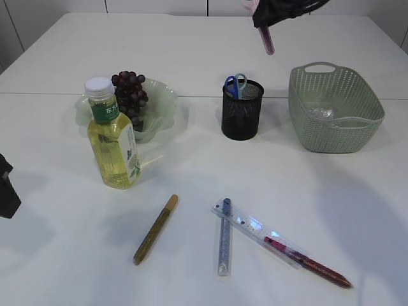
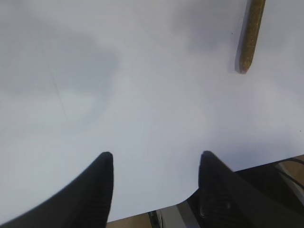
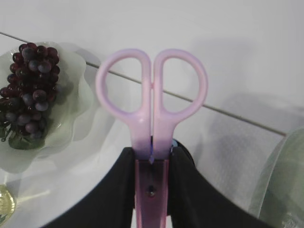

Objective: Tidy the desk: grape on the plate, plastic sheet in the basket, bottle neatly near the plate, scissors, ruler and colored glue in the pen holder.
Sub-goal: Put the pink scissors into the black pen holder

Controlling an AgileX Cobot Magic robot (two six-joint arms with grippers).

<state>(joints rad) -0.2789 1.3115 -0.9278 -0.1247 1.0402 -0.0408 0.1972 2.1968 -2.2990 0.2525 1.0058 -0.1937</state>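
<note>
Right fingers [image 3: 152, 190] clamp the pink scissors [image 3: 152, 95] at the pivot, light, rigid, slick plastic above the pen holder [image 1: 242, 109]; left fingers [image 2: 154, 185] sit apart, empty.

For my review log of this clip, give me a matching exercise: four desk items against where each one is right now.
Items:
1. grapes
2. pink scissors
3. blue scissors
4. ruler

Places:
A. lying flat on the table
B. standing in the pen holder
C. on the plate
D. clamped in the right gripper, above the table

Pairs: 1-C, 2-D, 3-B, 4-A
</note>
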